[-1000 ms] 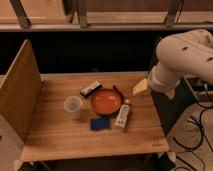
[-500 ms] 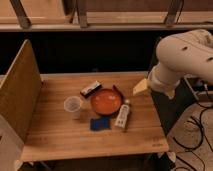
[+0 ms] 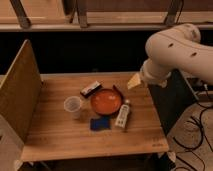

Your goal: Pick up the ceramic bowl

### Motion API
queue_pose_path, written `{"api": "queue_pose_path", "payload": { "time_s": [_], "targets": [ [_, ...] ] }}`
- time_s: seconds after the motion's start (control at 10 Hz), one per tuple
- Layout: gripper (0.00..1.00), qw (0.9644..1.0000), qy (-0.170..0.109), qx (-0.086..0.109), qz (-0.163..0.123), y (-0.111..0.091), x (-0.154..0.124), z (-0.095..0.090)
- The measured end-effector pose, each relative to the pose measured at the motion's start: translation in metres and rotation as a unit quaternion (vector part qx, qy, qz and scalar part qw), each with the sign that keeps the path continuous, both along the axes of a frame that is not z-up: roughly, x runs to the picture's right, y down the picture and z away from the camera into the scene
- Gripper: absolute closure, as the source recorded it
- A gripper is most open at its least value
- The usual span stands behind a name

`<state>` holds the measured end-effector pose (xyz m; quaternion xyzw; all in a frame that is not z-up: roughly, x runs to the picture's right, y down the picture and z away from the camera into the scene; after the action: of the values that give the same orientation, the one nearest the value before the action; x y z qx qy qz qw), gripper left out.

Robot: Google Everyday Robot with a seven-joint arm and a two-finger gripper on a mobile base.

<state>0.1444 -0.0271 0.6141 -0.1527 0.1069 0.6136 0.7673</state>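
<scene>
The ceramic bowl (image 3: 106, 102) is round, shallow, glossy orange-red with a darker rim. It sits near the middle of the wooden table (image 3: 55, 135). A small translucent plastic cup (image 3: 73, 105) stands just left of it. My gripper (image 3: 134, 81) is at the end of the white arm (image 3: 175, 50), over the table's right rear part, up and to the right of the bowl, apart from it.
A dark snack bar (image 3: 91, 89) lies behind the bowl. A blue packet (image 3: 99, 123) lies in front of it. A white bottle (image 3: 122, 115) lies on its side to its right. A tall wooden panel (image 3: 20, 90) stands along the table's left edge. Cables lie on the floor at right.
</scene>
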Motion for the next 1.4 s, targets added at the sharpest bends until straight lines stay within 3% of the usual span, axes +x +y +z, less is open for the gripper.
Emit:
{"api": "queue_pose_path", "payload": {
  "time_s": [0.1,0.2,0.4,0.6,0.9,1.1,1.4],
  "targets": [
    [0.20,0.9987,-0.036,-0.002,-0.035,-0.006,-0.030,0.015],
    [0.20,0.9945,-0.078,-0.014,-0.069,-0.003,-0.063,0.035],
    [0.20,0.9868,-0.120,-0.026,-0.105,0.002,-0.091,0.065],
    [0.20,0.9812,-0.142,-0.029,-0.127,0.003,-0.109,0.083],
    [0.20,0.9807,-0.144,-0.029,-0.129,0.004,-0.110,0.084],
    [0.20,0.9800,-0.134,-0.026,-0.145,0.001,-0.106,0.092],
    [0.20,0.9838,-0.089,-0.036,-0.151,0.004,-0.100,0.138]
  ]
}}
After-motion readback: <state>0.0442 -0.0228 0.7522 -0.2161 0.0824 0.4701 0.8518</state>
